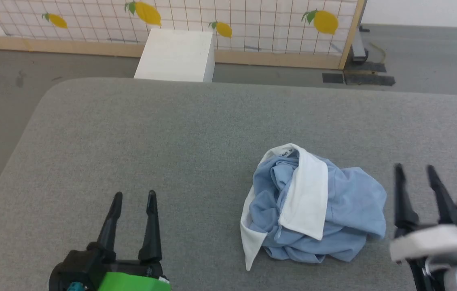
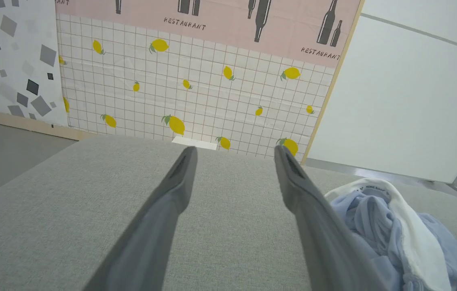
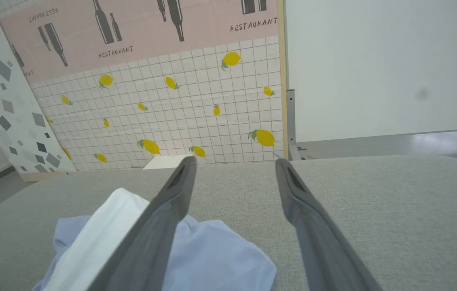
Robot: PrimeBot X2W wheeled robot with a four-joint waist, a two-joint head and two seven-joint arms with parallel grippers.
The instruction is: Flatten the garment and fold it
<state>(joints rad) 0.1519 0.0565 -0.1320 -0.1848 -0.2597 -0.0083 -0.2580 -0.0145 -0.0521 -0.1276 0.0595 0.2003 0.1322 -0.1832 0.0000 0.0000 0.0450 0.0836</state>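
The garment (image 1: 313, 206) is a crumpled heap of light blue cloth with white collar and lining folded over its top, lying on the grey table (image 1: 172, 133) right of centre. My left gripper (image 1: 133, 198) hovers open well to the heap's left, nothing between its fingers. Just off the heap's right edge my right gripper (image 1: 413, 169) is open too, apart from the cloth. The left wrist view has the garment (image 2: 398, 230) at the lower right beside the open left gripper (image 2: 234, 151). In the right wrist view the garment (image 3: 220, 258) lies low left, partly behind the right gripper (image 3: 234, 161).
A white box (image 1: 176, 54) stands on the floor beyond the table's far edge. Behind it runs a lemon-patterned tiled wall panel (image 1: 252, 20) with a wooden frame. The table's rounded far-left corner (image 1: 56, 87) drops to grey floor. Bare tabletop lies left of the garment.
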